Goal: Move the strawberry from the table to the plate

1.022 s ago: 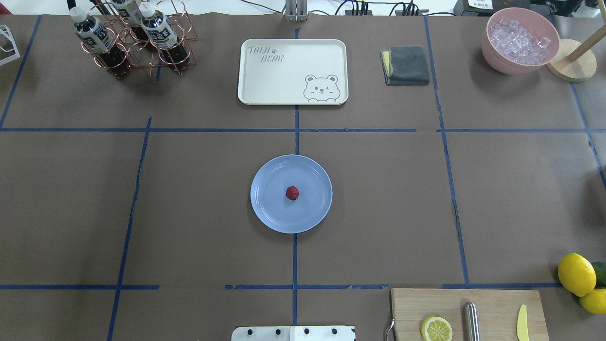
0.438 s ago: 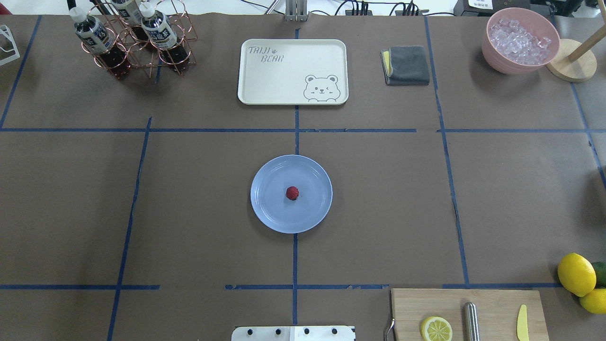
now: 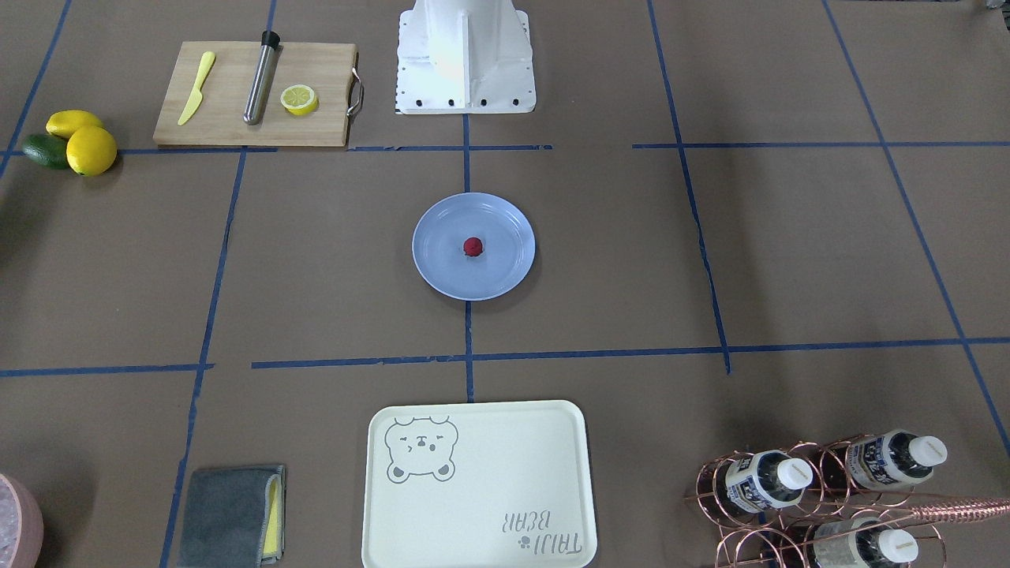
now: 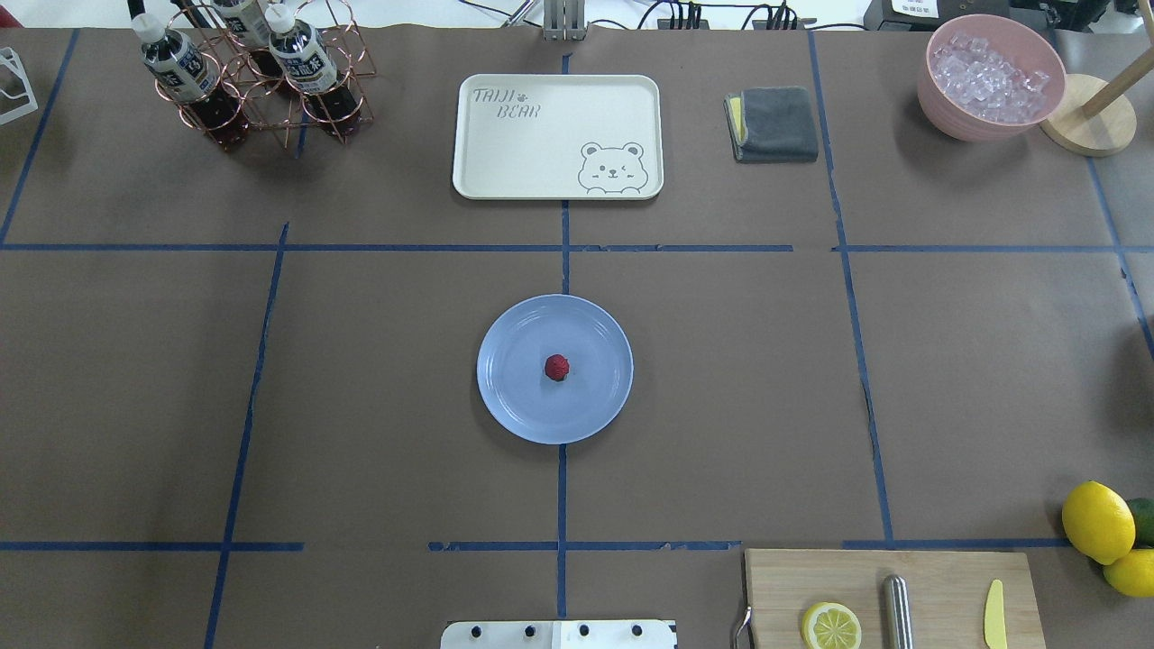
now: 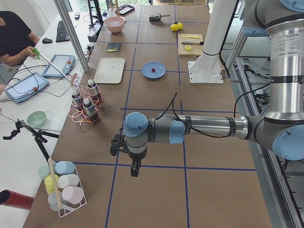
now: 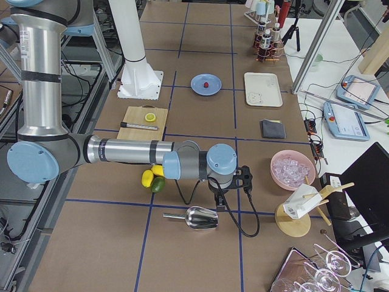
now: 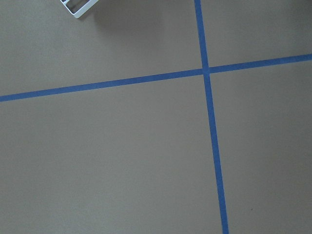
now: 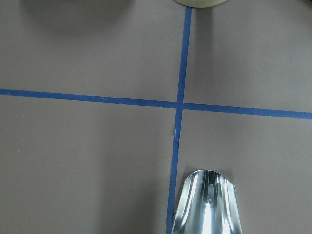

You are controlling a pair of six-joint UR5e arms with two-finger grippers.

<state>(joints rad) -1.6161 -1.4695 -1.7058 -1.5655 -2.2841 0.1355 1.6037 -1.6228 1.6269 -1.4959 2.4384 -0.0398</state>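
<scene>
Saw nothing shifted since a second earlier. Found tiny dark-red roundish strawberry (image 4: 557, 367) dead centre on round pale-blue glossy plate (image 4: 514, 401), at 6 o'clock of cream rectangular bear tray (image 4: 541, 153); too round to show long axis or heading. Could not tell pincer gap of left gripper (image 5: 135, 168) or right gripper (image 6: 220, 204).

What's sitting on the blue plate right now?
Only the strawberry, resting near the middle of the plate. The blue tape line runs in under the plate, so that stretch of it and of the table is covered.
</scene>
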